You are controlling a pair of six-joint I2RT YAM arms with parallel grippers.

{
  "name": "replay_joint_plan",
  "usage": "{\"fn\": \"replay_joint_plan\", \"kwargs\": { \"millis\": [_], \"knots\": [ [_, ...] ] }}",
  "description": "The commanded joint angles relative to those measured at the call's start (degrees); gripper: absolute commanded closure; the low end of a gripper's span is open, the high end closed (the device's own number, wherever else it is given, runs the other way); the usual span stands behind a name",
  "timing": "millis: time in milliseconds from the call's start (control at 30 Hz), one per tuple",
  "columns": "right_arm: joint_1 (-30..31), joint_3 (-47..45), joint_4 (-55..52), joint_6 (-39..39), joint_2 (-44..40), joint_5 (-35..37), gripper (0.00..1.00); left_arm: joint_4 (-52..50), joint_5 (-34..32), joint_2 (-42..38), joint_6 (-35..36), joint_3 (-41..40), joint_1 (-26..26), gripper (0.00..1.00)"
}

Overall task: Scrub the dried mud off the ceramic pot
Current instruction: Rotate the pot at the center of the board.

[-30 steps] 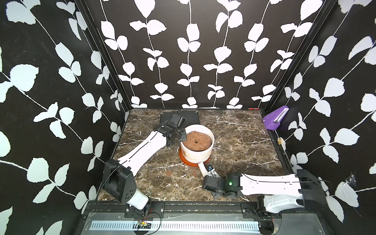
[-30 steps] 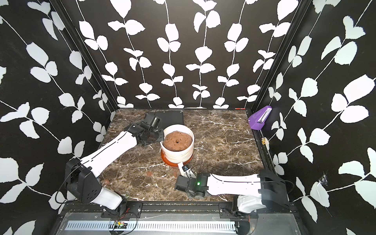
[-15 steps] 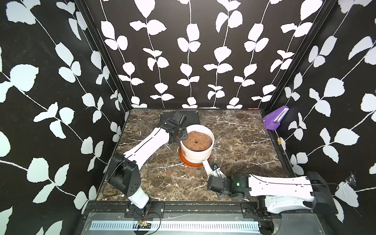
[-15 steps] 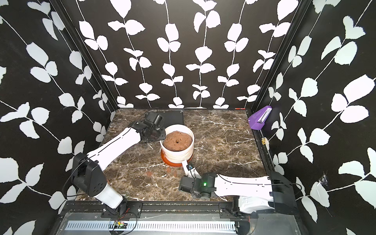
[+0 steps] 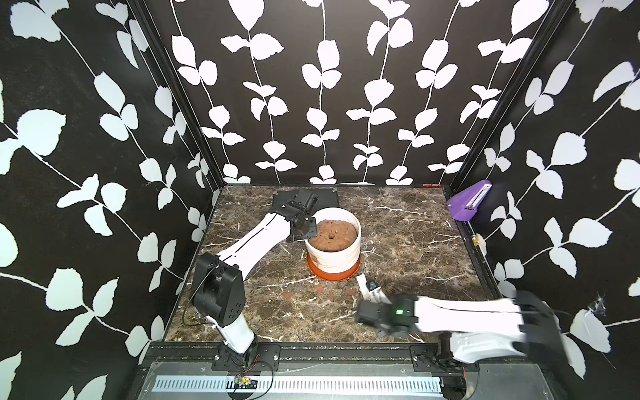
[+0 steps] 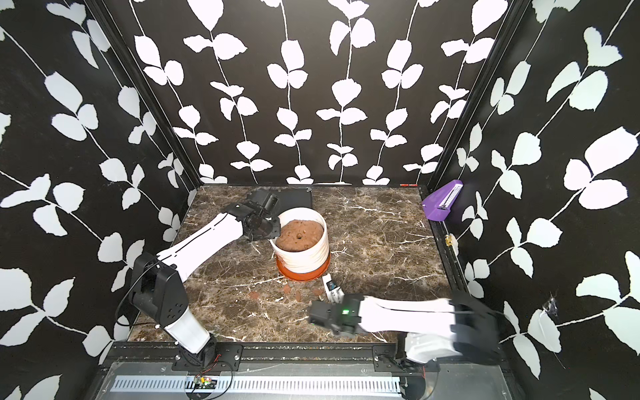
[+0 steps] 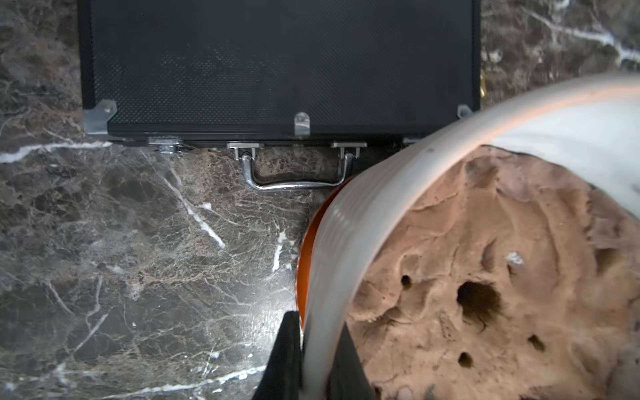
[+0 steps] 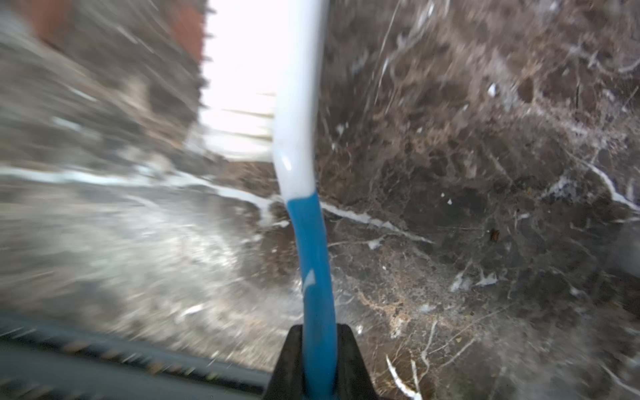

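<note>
White ribbed ceramic pot [image 5: 333, 254] stands upright on its terracotta-orange saucer. Several small, flat, reddish-brown blotches of dried mud [image 5: 287, 295] lie scattered near its base, on the camera side.

right arm [image 5: 467, 311] smeared, brush [image 8: 301, 173] tip overexposed — ceramic pot [image 7: 346, 225] cropped

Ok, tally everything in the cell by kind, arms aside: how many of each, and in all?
white ribbed ceramic pot on orange saucer: 1
lumpy brown mass inside the pot: 1
flat reddish-brown mud blotches: 4
flat black case: 1
blue-and-white brush: 1
wall-mounted purple device: 1
Total: 9
</note>
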Motion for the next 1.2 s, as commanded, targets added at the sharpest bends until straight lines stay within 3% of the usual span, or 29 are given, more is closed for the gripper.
{"fn": "replay_joint_plan", "kwargs": {
  "millis": [0, 200, 233, 333, 367, 500, 633, 800, 967, 1167],
  "knots": [
    [-2.8, -2.4, -2.1, 1.5, -4.9, 1.0, 1.00, 1.6, 4.6, -2.4, -5.8, -2.5, 0.1, 1.00],
    [-4.3, -2.6, -1.8, 3.9, -5.7, 2.0, 1.00, 6.5, 8.9, -6.9, -15.7, -7.8, -2.3, 1.00],
    [-4.6, -2.1, -1.0, 3.7, -5.5, 1.8, 1.00, 6.9, 9.3, -7.6, -16.3, -8.0, -2.9, 0.96],
    [-5.9, -0.3, -0.5, 2.8, -4.1, 1.7, 1.00, 7.0, 10.7, -9.2, -16.9, -7.4, -4.1, 0.71],
    [-6.4, 0.1, -0.4, 2.4, -3.8, 1.7, 1.00, 6.7, 11.4, -9.6, -16.7, -7.1, -4.1, 0.66],
    [-8.6, -0.2, 2.0, 1.1, -3.8, -0.1, 1.00, 5.3, 12.2, -11.1, -13.6, -4.8, -4.1, 0.58],
    [-9.5, 0.3, 4.7, 0.7, -3.3, -1.8, 1.00, 2.4, 8.8, -11.0, -9.9, -1.5, -2.5, 0.51],
    [-9.5, 2.2, 6.2, 0.1, -0.5, -2.5, 1.00, 2.5, 12.2, -4.3, -5.3, 2.8, 3.7, 0.54],
    [-9.5, 2.7, 6.3, 0.0, 0.4, -2.6, 1.00, -2.0, 16.7, 7.9, 4.0, 14.2, 4.1, 0.57],
    [-9.7, 1.0, 7.1, 0.9, -0.9, -3.1, 1.00, -0.9, 19.9, 11.3, 8.5, 16.0, 4.1, 0.58]
  ]
}}
